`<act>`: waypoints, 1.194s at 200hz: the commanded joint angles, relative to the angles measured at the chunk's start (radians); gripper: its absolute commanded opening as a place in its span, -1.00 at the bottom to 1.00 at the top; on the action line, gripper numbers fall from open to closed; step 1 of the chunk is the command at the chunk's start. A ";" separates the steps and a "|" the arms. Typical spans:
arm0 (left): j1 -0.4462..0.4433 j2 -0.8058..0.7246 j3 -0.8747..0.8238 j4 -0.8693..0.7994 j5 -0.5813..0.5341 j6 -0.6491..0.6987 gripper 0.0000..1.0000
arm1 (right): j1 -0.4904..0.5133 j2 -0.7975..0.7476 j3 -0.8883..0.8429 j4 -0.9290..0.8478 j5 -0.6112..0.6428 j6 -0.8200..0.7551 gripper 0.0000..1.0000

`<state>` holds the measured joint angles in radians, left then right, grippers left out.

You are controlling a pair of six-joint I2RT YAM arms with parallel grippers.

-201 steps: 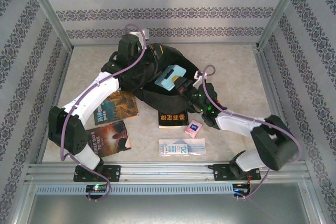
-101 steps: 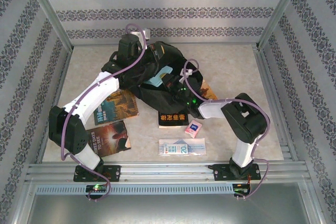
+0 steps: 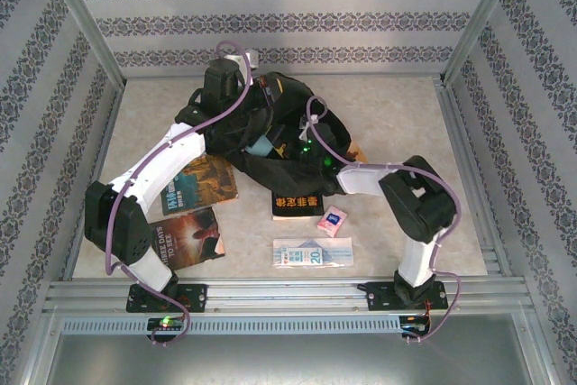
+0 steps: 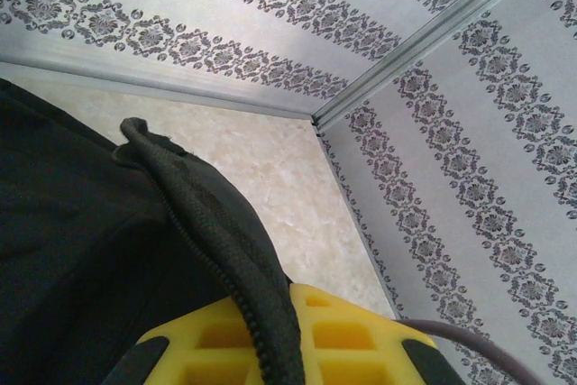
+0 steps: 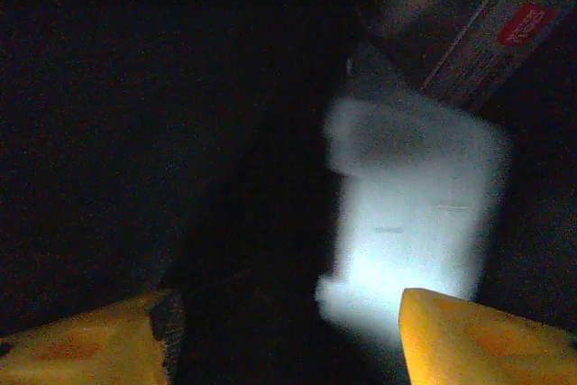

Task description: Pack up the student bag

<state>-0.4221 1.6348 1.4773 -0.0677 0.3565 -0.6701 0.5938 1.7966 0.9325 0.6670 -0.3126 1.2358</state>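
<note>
Beige marbled tabletop (image 3: 406,114), boxed in by pale walls with dark floral stripes (image 3: 270,24). Left gripper (image 4: 270,344): yellow fingers (image 4: 356,340) pinched tight on the zippered rim of the large soft black fabric student bag (image 3: 261,173), and the rim stands up between them. Right gripper (image 5: 284,302): down inside the bag's open mouth, yellow fingers (image 5: 469,335) well apart with nothing clamped between them. Just ahead of those fingers, in the dark interior, lies a blurred pale-blue rectangular box (image 5: 415,214). Its near corner comes close to one finger, but whether they touch cannot be told. Beyond the box sits a grey-white carton with a red label (image 5: 491,29). The bag itself lies mid-table, towards the far wall, with both arms meeting over it. A black book with yellow lettering (image 3: 297,204) lies at its near edge, touching the fabric. A small pink packet (image 3: 333,220) sits just beside that book. A flat pale packet printed "20" (image 3: 312,252) lies nearer the front rail. Two dark-covered paperbacks (image 3: 191,233) lie side by side to the near left, partly under the left arm.
</note>
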 commanded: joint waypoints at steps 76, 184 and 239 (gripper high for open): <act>0.042 -0.007 -0.020 0.076 -0.030 -0.006 -1.00 | -0.017 -0.433 0.001 -0.873 0.002 -0.481 0.19; 0.044 -0.059 -0.097 0.039 -0.031 -0.001 -1.00 | -0.008 -0.767 -0.002 -1.549 0.286 -0.694 0.23; 0.046 -0.097 -0.135 0.019 -0.039 0.009 -1.00 | 0.059 -0.796 -0.062 -1.672 0.359 -0.681 0.30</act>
<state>-0.3923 1.5875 1.3571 -0.0639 0.3321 -0.6704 0.6075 0.9970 0.8852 -0.9154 -0.0151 0.5648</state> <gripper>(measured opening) 0.082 0.643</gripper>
